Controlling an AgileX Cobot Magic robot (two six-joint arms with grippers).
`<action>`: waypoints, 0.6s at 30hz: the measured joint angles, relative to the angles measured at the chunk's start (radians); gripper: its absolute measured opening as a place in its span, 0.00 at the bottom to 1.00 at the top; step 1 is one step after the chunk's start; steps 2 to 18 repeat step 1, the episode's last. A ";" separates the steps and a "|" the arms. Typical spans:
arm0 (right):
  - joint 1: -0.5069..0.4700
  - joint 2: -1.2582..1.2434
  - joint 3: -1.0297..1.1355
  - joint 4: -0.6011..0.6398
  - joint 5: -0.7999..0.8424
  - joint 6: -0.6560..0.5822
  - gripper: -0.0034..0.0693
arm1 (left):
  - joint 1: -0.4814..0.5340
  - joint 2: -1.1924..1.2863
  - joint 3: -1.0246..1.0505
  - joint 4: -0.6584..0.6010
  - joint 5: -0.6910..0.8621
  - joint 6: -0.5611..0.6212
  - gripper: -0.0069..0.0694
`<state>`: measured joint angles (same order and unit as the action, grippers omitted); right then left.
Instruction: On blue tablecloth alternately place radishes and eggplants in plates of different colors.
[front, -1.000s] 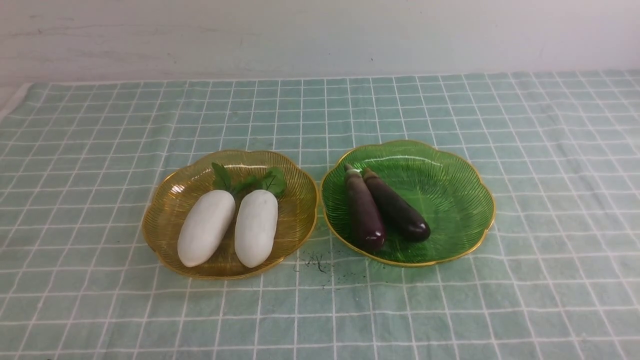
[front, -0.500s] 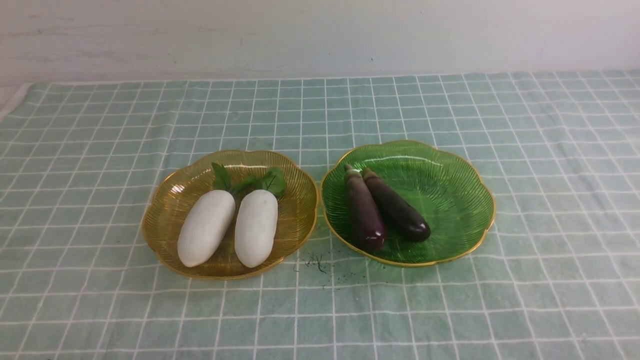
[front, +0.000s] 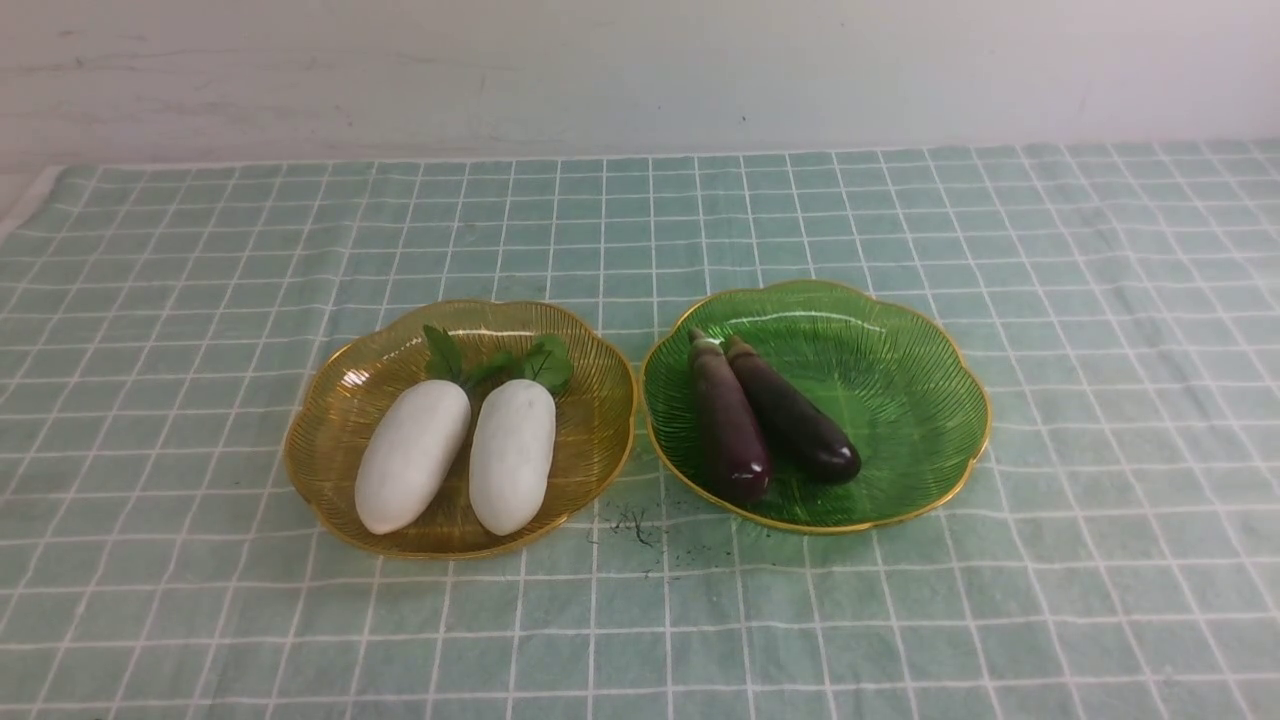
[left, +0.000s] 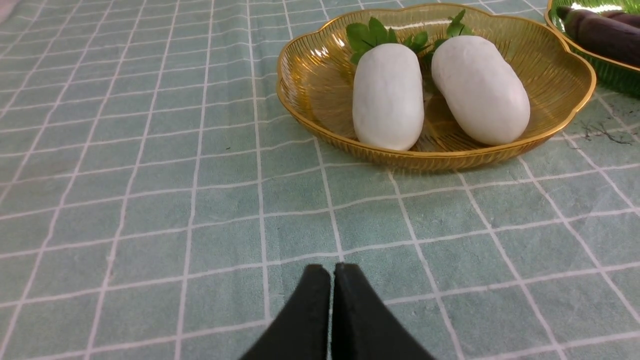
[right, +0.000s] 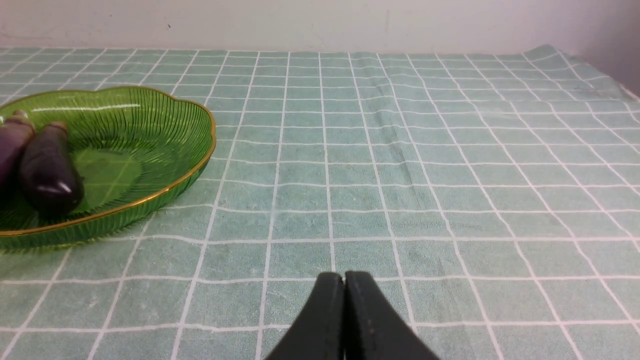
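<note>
Where the front view takes in much of the blue tablecloth (front: 900, 620), it shows neither arm nor gripper, only the two plates side by side near the middle of the cloth: the amber plate (front: 330, 440) on the robot's left and the green plate (front: 920, 400) on its right, their gold rims close together but not clearly touching. Two white radishes (front: 412, 455) (front: 512, 455) lie in the amber plate, side by side and nearly parallel, green leaves pointing toward the far wall. Two dark purple eggplants (front: 728, 420) (front: 795, 412) lie in the green plate, toward its left half, stem caps together at the far end and blunt ends spread slightly apart. A scatter of dark specks (front: 635, 522) marks the cloth between the plates' near edges. The left wrist view adds what the front view lacks: the left gripper (left: 332, 270), its black fingers pressed together and holding nothing, over bare cloth well short of the amber plate (left: 560, 75); both radishes (left: 387, 95) (left: 480, 90) appear, and only a corner of the green plate (left: 600, 75). The right wrist view shows the right gripper (right: 344, 277), likewise closed and empty, over bare cloth apart from the green plate (right: 165, 145); an eggplant (right: 47, 170) shows fully, the second is cut by the frame edge.
</note>
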<state>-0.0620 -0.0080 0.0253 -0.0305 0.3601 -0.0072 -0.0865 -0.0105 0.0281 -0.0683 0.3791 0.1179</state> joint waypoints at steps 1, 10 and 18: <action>0.000 0.000 0.000 0.000 0.000 0.000 0.03 | 0.000 0.000 0.000 0.000 0.000 0.000 0.08; 0.000 0.000 0.000 0.000 0.000 0.000 0.03 | 0.000 0.000 0.000 0.000 0.000 0.000 0.08; 0.000 0.000 0.000 0.000 0.000 0.000 0.03 | 0.000 0.000 0.000 0.000 0.000 0.000 0.08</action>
